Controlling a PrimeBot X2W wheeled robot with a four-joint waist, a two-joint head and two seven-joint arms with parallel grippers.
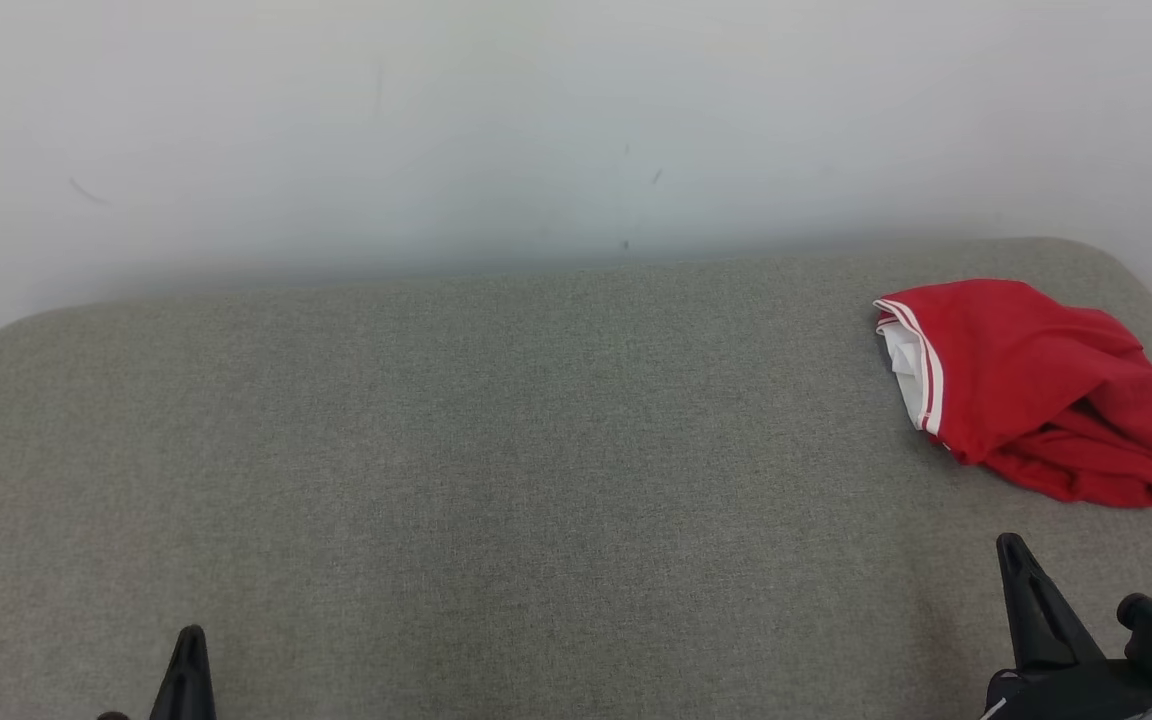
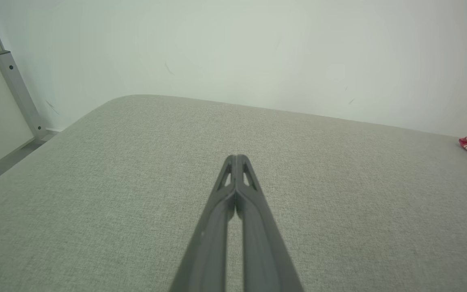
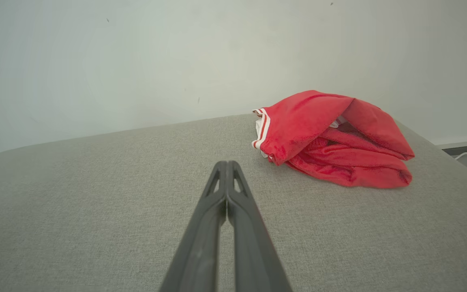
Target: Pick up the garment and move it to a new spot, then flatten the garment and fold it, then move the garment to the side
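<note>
Finding the garment (image 1: 1031,385) lying in a loose red heap at the right of the head view, on the grey pad (image 1: 496,450), close to the pad's rounded upper-right corner. Showing its white-striped band toward frame left, with the long axis slanting from upper left to lower right.

Holding the right gripper (image 1: 1008,545) at the lower right, fingers pressed together on nothing, pointing up-frame at a spot just below the heap and apart from it. Seeing the same in the right wrist view: closed tips aiming left of the heap, with a strip of bare pad between. Holding the left gripper (image 1: 191,640) at the lower left, likewise closed and empty, well apart from the heap. Catching the striped band at the far right edge of the left wrist view.

Judging the right arm much the nearer of the two. Noting wide bare pad across the centre and left of the frame, good room for spreading. Noting little room to the right of the heap before the pad's edge, and the wall (image 1: 536,120) closing off the top.

Fitting two stages alike: a crumpled garment waiting to be carried toward the middle, or a roughly doubled one already set aside. Finding the folds too loose for telling which.
</note>
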